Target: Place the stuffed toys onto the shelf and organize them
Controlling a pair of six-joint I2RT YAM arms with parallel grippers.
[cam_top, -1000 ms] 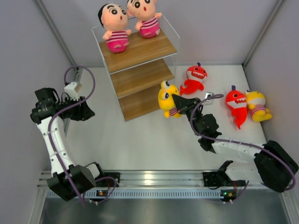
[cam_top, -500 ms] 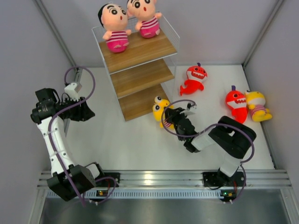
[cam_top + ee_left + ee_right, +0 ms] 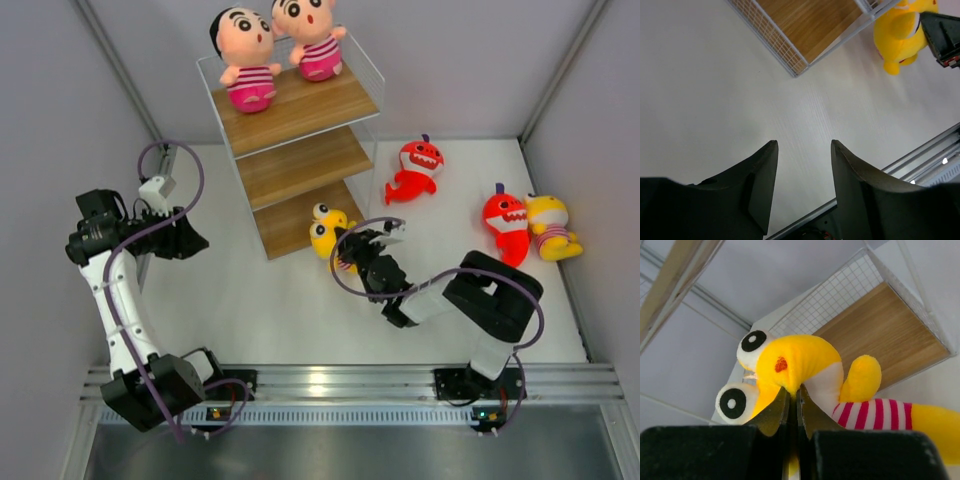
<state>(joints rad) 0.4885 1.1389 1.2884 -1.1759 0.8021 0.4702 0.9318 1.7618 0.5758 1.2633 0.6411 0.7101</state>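
Fingers of my right gripper [image 3: 794, 390] pinch the yellow doll [image 3: 800, 357], just beside the shelf's [image 3: 300, 165] near right corner; my left gripper [image 3: 803, 145] hangs half open, empty, left of the shelf.

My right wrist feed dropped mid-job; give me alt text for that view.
The right arm's fingers are shut on the head of a big-eyed yellow doll with a red-and-white striped body. Beyond it is a wooden board of the shelf, edged with white wire mesh.
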